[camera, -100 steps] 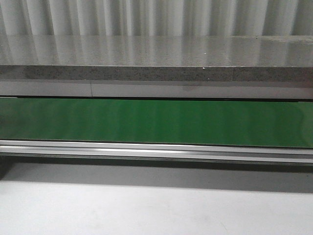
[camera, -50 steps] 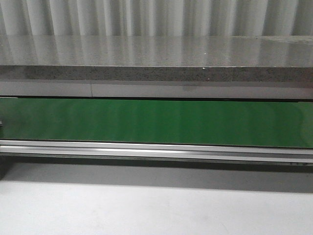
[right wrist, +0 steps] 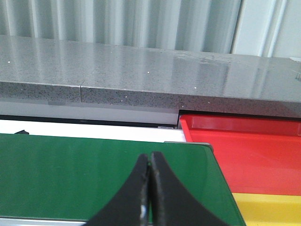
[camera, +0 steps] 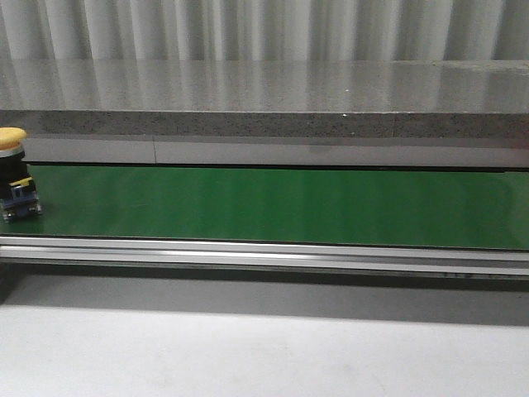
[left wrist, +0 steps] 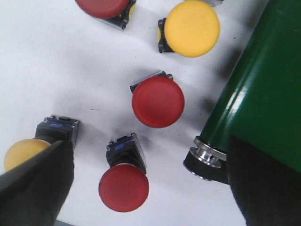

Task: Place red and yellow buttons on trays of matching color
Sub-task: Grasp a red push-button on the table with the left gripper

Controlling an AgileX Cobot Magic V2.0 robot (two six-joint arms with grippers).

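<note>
Closed fingertip to fingertip, the right gripper (right wrist: 150, 188) is held over the green belt (right wrist: 94, 179), beside the red tray (right wrist: 244, 155) and yellow tray (right wrist: 270, 207). Wide open is the left gripper (left wrist: 155, 188) above scattered buttons. A yellow button (camera: 15, 174) has newly appeared at the belt's left end.

Right fingers (right wrist: 157, 197): you see two matte black tapered blades with curved outer edges.
Left fingers (left wrist: 35, 188): you see broad, black, blurred pads.
</note>
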